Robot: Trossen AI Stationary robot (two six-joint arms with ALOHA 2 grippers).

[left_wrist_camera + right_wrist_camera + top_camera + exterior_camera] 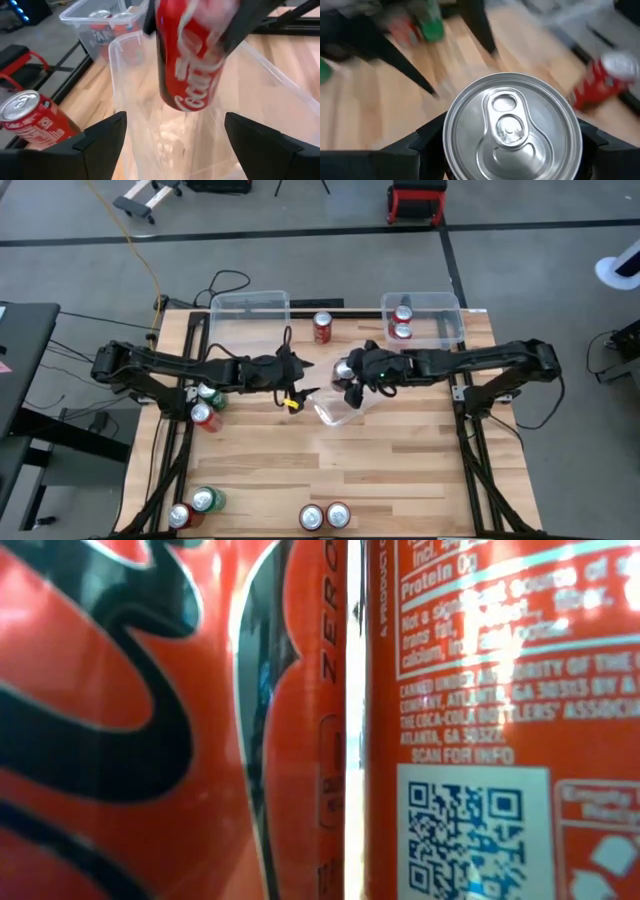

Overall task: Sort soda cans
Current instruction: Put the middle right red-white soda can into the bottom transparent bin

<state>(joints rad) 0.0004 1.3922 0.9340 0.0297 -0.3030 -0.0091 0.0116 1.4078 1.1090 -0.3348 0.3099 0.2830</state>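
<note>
High view shows two cans in the far bin [447, 320]. Our right claw [347, 380] grasps a red can [343, 369]; our left claw [300, 395] is released. Most cans wait.

Ten soda cans showing on desk [400, 470] from above: eight red cans [322, 327], two green cans [205, 499] (one red [345, 369] sitting between right arm's fingers). Three clear bins [250, 304] showing, one [340, 408] lying mid-desk. Two arms reaching in.
</note>
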